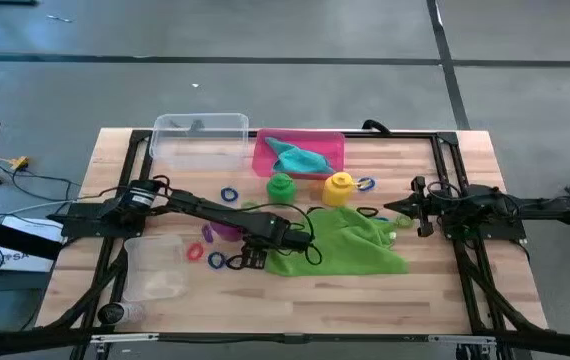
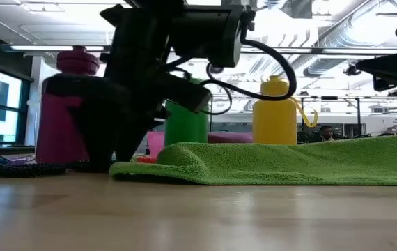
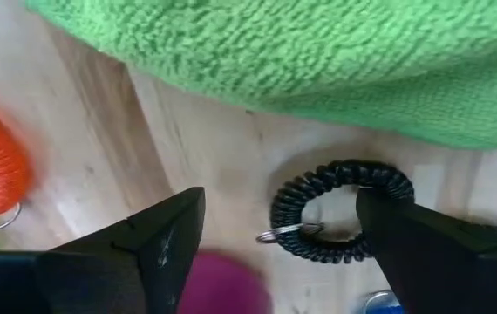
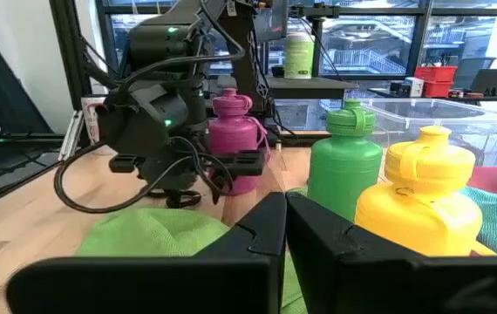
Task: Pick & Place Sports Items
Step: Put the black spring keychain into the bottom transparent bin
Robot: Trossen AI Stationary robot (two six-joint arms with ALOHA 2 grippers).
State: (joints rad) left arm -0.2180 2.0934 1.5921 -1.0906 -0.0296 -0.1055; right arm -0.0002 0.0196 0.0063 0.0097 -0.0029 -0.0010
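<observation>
My left gripper [image 1: 249,257] is open, pointing down at the table by the green cloth's [image 1: 340,245] left edge. A black coiled ring [image 3: 340,222] lies flat on the wood between its fingers, close to one fingertip [image 3: 405,235]. An orange coiled ring [image 3: 0,174] lies to the side. The purple bottle [image 4: 234,139] stands behind the left arm. The green bottle [image 1: 281,186] and the yellow bottle [image 1: 339,185] stand upright near the pink tray, which holds the teal cloth [image 1: 298,157]. My right gripper [image 1: 397,210] is shut and empty above the cloth's right end. My left gripper comes at the black ring from above with its fingers apart. One fingertip [image 3: 405,235] overlaps the ring's edge [image 3: 366,179] in the wrist view. I cannot tell whether it touches the ring. The ring lies flat on the table.
A clear tub [image 1: 200,135] stands at the far edge left of the pink tray [image 1: 337,143], and another clear tub [image 1: 155,270] at the near left. Blue rings [image 1: 229,194] and a red ring [image 1: 197,252] lie scattered around the left arm.
</observation>
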